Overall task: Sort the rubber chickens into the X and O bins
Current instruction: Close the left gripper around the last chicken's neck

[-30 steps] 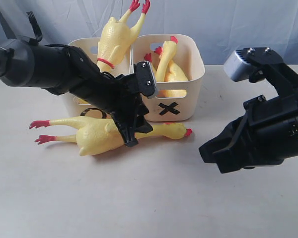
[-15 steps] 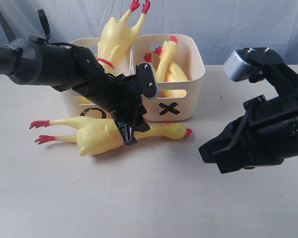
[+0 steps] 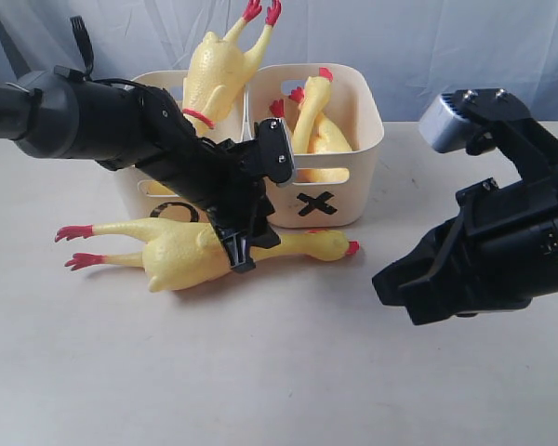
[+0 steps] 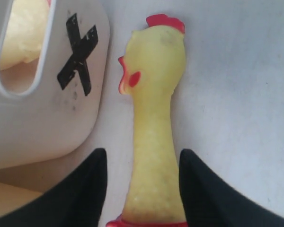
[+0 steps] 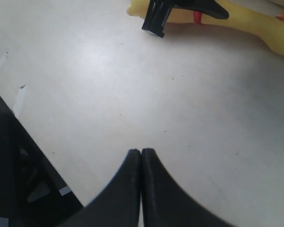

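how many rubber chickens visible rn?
3 sure: one chicken on the table at left gripper, one feet-up in left bin, one in X bin; a fourth may hide there.

black X (image 3: 316, 203) on cream bin (image 3: 365, 130) front

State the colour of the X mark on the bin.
Black X on a cream bin; the left wrist view shows it best.
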`<state>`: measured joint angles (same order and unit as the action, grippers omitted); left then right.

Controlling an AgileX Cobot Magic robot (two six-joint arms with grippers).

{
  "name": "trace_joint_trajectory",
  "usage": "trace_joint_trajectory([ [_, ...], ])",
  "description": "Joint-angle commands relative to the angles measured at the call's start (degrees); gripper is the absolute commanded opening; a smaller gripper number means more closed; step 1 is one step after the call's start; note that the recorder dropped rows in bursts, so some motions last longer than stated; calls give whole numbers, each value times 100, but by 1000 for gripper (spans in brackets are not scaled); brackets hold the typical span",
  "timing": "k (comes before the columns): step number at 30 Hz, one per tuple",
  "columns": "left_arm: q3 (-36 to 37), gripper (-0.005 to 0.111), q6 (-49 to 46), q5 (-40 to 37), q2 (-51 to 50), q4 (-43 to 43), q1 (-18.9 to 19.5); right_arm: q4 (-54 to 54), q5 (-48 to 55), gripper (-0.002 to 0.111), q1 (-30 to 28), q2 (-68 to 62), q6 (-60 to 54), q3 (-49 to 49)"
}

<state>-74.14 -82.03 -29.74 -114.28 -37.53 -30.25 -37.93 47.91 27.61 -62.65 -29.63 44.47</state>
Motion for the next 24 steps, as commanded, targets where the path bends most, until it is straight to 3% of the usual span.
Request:
trace_joint_trajectory([
  [1,4,46,126,-95,76,34,-18,-10,-52,-1,-10,20,-24,-24],
  [9,4,46,250,-167,358,238,-31,-10,-52,-1,-10,20,-24,-24],
  [18,4,45,2201,-64,357,2495,-627,-10,-52,-1,-10,20,-24,-24],
  [24,4,45,2964,261,357,3221,-822,-10,-52,-1,-10,20,-24,-24],
])
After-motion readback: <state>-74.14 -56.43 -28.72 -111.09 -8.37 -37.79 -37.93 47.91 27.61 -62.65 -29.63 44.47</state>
